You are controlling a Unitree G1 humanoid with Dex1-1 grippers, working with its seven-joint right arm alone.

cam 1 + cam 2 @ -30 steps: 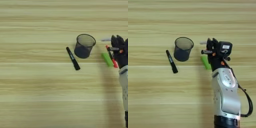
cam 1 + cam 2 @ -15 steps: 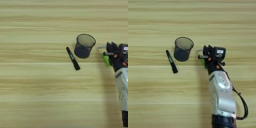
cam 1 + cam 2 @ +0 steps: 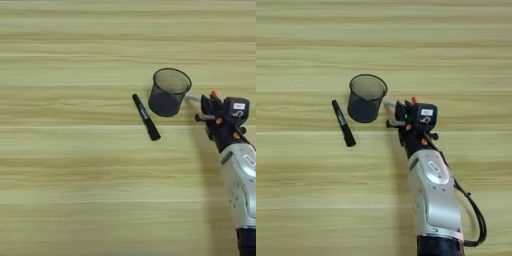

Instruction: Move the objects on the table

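1. My gripper (image 3: 401, 116) sits just right of the black mesh cup (image 3: 366, 97); it holds the white marker.
2. White marker (image 3: 390, 103) and red pen (image 3: 414, 100) tips show beside it.
3. Black marker (image 3: 146, 117) lies on the counter (image 3: 65, 165), left of the cup.

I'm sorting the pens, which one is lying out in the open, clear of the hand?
The black marker, lying alone left of the mesh cup. The white marker is in the hand and the red pen is under it, right of the cup.
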